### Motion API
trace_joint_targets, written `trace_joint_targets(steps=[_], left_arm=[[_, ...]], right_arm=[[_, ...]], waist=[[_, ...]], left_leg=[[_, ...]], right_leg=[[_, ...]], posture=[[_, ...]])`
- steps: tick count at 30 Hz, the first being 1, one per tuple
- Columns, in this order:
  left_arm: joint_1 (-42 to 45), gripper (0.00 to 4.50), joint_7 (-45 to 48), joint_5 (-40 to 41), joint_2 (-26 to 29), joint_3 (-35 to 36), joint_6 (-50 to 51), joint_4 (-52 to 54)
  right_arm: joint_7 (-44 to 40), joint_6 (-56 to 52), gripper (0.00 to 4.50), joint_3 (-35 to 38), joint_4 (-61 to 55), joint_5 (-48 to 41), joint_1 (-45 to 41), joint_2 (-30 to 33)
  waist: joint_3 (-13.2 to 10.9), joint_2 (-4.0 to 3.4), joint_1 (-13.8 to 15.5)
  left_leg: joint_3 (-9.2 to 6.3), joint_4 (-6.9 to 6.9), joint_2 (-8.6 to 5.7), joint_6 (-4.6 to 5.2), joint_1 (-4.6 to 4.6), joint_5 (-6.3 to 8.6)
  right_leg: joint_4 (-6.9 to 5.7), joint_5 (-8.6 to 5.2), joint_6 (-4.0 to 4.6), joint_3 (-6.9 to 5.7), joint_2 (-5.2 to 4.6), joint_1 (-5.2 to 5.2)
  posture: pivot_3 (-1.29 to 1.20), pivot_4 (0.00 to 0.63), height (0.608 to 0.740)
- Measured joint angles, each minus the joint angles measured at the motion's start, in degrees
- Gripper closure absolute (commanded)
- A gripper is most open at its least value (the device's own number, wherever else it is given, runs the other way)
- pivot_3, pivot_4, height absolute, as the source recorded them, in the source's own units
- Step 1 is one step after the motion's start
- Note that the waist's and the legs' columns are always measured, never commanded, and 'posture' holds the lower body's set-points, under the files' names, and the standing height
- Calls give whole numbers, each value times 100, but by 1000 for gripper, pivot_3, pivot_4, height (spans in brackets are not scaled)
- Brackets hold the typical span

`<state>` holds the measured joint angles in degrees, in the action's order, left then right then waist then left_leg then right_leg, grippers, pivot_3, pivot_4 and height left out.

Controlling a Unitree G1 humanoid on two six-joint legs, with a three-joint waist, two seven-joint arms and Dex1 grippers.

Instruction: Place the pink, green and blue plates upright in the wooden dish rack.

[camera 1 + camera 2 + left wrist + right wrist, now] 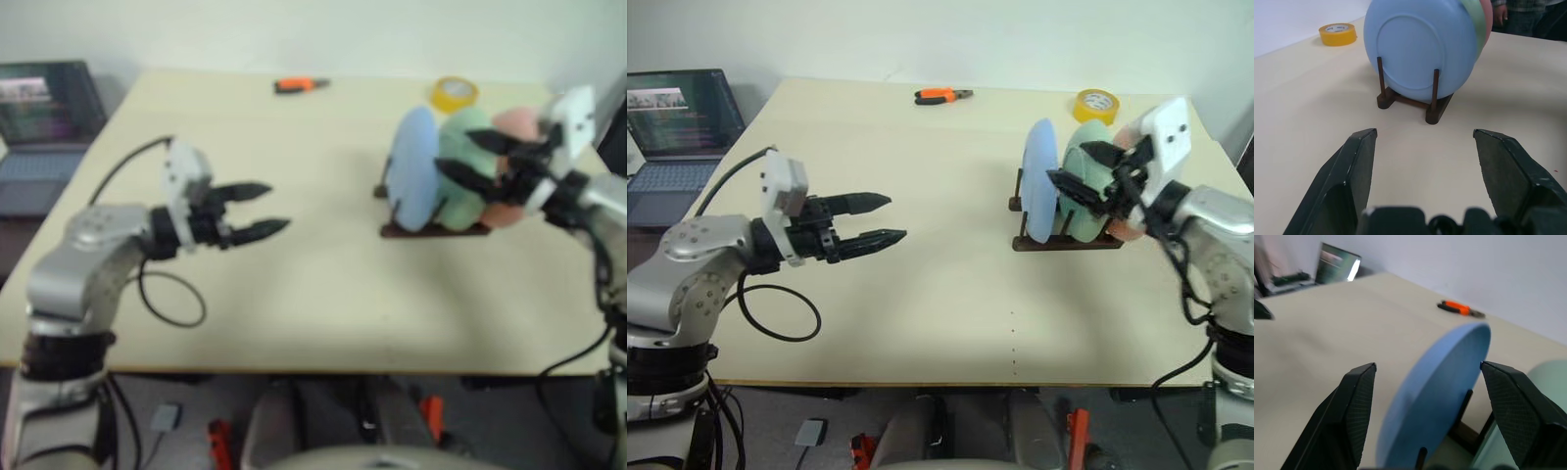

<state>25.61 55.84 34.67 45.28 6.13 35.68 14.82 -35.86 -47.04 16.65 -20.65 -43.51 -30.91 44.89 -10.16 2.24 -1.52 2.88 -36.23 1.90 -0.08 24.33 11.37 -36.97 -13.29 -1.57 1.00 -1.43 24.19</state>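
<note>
On the table (921, 294) — racked plates (1039, 194) beside the open right gripper (1080, 168).

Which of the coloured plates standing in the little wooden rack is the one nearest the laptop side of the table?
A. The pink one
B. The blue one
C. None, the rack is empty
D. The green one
B: the blue plate stands upright at the end of the wooden rack facing the laptop, with the green plate and pink plate behind it.
</note>
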Motion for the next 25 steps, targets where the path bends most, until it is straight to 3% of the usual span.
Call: trace_joint_targets(steps=[4,9,18,25], left_arm=[[-26,1040,155,-2,226,111,-100,-74],[-419,1040,392,-66,760,595,-216,-232],[-1161,1040,1041,-106,1681,1603,-392,-634],[-2507,1040,1232,-70,1677,2487,-228,-226]], right_arm=[[-857,-247,814,1027,641,-982,-189,661],[-2452,569,814,938,2413,94,1084,1896],[-4306,2400,814,536,4990,1265,855,2472],[-4798,2816,814,191,6032,1723,614,2479]], waist=[[1,2,1],[6,10,13],[-7,-26,-53],[-6,-31,-32]], left_leg=[[2,-2,0,0,-1,0],[23,2,-5,1,-15,1],[42,5,7,0,-51,1],[49,18,4,-3,-44,3]], right_leg=[[4,-1,3,-5,0,-5],[4,-23,39,4,-16,-10],[-10,-20,37,20,-9,-9],[-3,-32,52,15,-46,-2]], posture=[[0,150,740],[0,150,740],[0,150,740],[0,150,740]])
